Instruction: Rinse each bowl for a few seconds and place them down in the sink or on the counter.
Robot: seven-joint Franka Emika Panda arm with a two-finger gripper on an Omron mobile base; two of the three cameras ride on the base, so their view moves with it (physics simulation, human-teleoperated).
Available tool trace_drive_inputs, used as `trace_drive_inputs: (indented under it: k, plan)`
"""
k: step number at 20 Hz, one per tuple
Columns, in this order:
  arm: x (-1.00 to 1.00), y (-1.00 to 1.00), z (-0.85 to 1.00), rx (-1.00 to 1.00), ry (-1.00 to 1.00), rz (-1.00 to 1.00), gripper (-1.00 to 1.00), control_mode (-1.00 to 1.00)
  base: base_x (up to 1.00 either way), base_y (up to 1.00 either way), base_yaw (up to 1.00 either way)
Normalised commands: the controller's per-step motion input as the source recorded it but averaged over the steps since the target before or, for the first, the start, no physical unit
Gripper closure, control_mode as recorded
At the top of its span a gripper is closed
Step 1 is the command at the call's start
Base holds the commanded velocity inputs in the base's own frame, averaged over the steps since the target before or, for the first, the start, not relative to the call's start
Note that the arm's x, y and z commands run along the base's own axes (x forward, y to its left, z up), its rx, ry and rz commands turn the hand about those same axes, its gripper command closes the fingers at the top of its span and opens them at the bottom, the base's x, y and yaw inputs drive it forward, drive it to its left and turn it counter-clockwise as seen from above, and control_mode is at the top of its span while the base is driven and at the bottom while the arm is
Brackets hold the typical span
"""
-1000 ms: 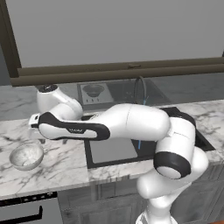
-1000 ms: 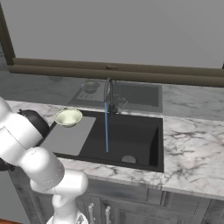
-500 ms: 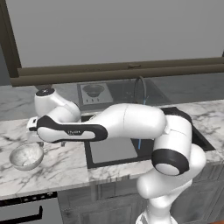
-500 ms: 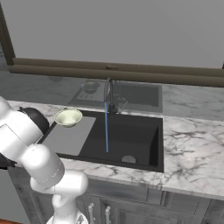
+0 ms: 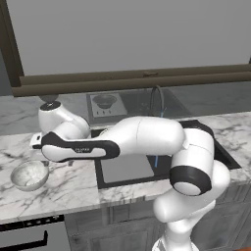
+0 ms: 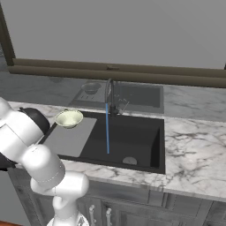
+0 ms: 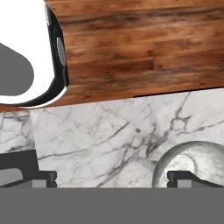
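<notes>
The speckled grey-white bowl [image 5: 30,175] sits upright on the white marble counter [image 5: 73,188] left of the sink [image 6: 137,132]. My gripper [image 5: 38,149] hangs open just above and behind it, holding nothing. In the hand view the gripper [image 7: 111,179] looks down at the counter [image 7: 100,127], and its right fingertip [image 7: 192,177] lies over the speckled bowl [image 7: 197,162], which is cut off by the view's bottom. The pale cream bowl [image 6: 69,118] rests at the sink's back left corner, on the back end of the grey panel [image 6: 70,137]. A thin blue stream of water [image 6: 107,128] runs from the tap [image 6: 109,88].
A dark brown ledge [image 6: 119,73] runs along the wall behind the sink. My white arm [image 5: 142,139] stretches across the sink's left half. Below the counter's front edge, the wood floor [image 7: 144,48] is in sight. More marble counter [image 6: 194,150] lies to the right of the sink.
The hand has shifted slightly left and lower toward the speckled bowl. Both bowls stay put and the water keeps running.
</notes>
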Motion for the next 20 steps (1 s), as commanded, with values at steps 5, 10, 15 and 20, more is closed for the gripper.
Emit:
trace_drive_inputs:
  k: [5,10,15,20]
  plan:
    - [0.01,0.12,-0.01,-0.01,-0.04,0.00,-1.00,-1.00,0.00,0.00,0.00]
    - [0.00,0.06,-0.10,0.00,-0.02,0.00,-1.00,-1.00,0.00,0.00,0.00]
    - [0.00,0.01,-0.13,0.00,-0.02,0.00,-1.00,-1.00,0.00,0.00,0.00]
    - [0.00,0.00,-0.14,0.00,0.00,0.00,-1.00,-1.00,0.00,0.00,0.00]
